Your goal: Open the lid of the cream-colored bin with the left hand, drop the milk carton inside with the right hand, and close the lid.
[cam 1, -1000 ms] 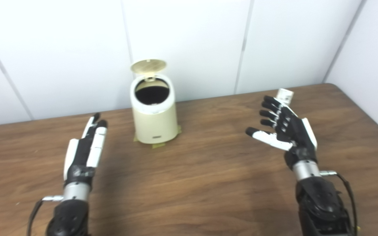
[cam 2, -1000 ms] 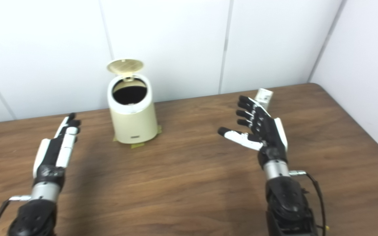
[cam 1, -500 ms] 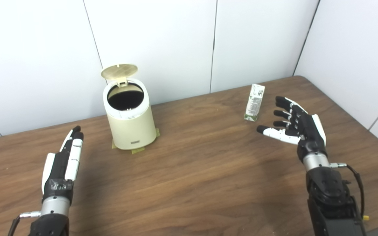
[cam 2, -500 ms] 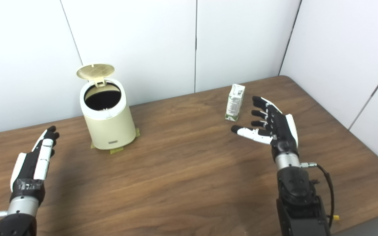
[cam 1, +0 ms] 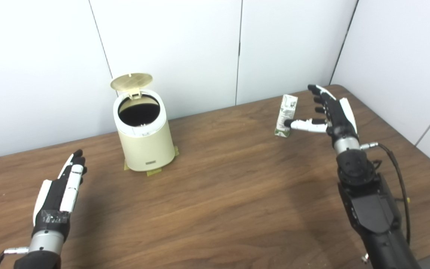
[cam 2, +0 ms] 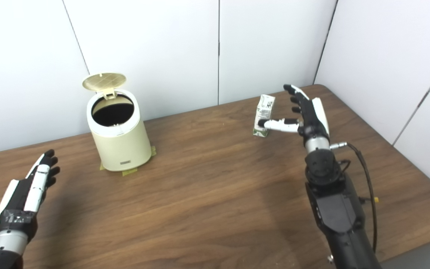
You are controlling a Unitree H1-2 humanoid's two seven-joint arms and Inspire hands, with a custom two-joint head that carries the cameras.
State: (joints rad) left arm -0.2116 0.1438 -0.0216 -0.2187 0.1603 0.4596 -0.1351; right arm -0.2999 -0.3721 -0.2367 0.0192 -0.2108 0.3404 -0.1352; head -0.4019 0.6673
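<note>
The cream-colored bin [cam 1: 146, 138] stands at the back left of the wooden table, its round lid [cam 1: 131, 81] swung up and its dark inside showing. A small white and green milk carton [cam 1: 286, 115] stands upright at the back right. My right hand [cam 1: 329, 113] is open just right of the carton, fingers spread, its thumb reaching across the carton's front at its lower half. My left hand [cam 1: 60, 186] lies open and flat, low over the table, well left and in front of the bin.
Strips of tape [cam 1: 154, 172] mark the bin's foot on the table [cam 1: 222, 194]. White wall panels close off the back and the right side. The table's right edge runs close past my right arm, with a cable [cam 1: 394, 164] hanging from the wrist.
My right hand has reached forward to the carton, its thumb now across the carton's front. My left hand has sunk a little. The view has shifted a little.
</note>
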